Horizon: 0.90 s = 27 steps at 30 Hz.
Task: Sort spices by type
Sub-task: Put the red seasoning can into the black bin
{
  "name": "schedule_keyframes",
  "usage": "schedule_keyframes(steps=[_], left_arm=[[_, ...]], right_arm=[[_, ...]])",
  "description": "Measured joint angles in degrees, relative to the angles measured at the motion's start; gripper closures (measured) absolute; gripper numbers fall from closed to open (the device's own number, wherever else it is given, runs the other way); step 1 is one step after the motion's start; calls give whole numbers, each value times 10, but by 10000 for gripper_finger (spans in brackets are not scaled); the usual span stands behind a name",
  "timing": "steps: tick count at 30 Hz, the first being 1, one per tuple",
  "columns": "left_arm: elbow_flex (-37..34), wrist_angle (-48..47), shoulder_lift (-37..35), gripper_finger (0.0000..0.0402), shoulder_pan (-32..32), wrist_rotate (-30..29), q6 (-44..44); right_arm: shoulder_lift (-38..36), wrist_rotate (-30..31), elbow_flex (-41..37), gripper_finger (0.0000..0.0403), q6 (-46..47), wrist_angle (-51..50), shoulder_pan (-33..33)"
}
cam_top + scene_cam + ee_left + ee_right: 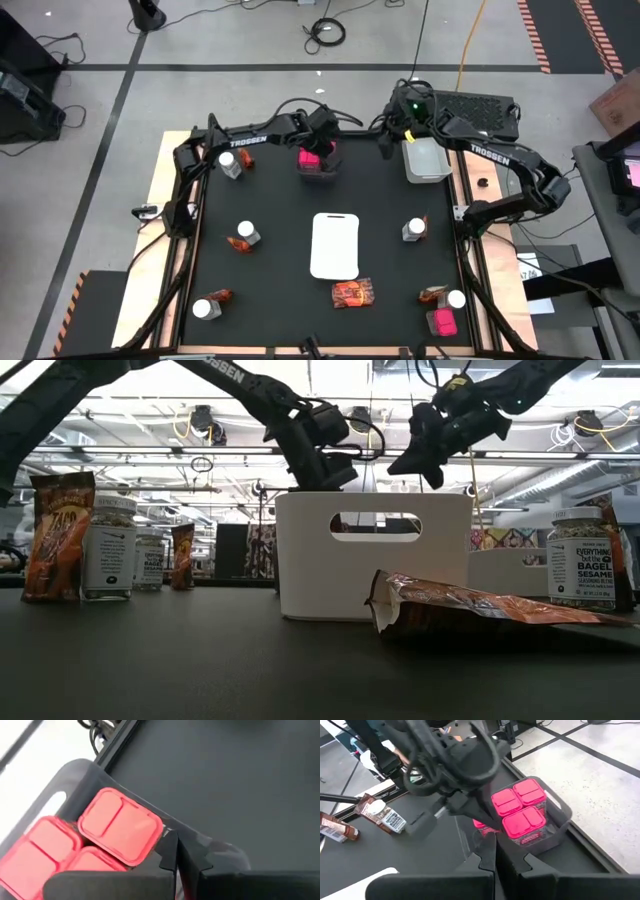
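Several bright pink cube boxes (524, 822) sit in a grey bin (320, 174) by the table's far edge; in the left wrist view they stand side by side. My left gripper (177, 847) hangs shut just above that bin (316, 140). My right gripper (496, 851) is shut too, in the air to the right of the bin (390, 138) and facing it. Another pink box (441, 322) stands at the near right corner. White-capped jars (247, 232) (415, 230) and red-orange packets (353, 293) (238, 243) are scattered over the mat.
A white rectangular container (335, 245) with a handle slot stands mid-table, and a packet (470, 605) lies flat in front of it. A pale bin (427, 158) stands at the far right. More jars (230, 163) (207, 308) (455, 298) stand near the left and near edges.
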Motion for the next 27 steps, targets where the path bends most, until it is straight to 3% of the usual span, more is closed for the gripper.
schedule_keyframes(steps=[8, 19, 27], left_arm=[[0, -3, 3, 398, 0, 14, 96], [0, -11, 23, 400, 2, 25, 146], [0, 3, 37, 400, 0, -30, 160]], right_arm=[[0, 3, 0, 403, 10, 0, 18], [0, 21, 0, 403, 14, 0, 29], [0, 49, 0, 403, 13, -2, 29]])
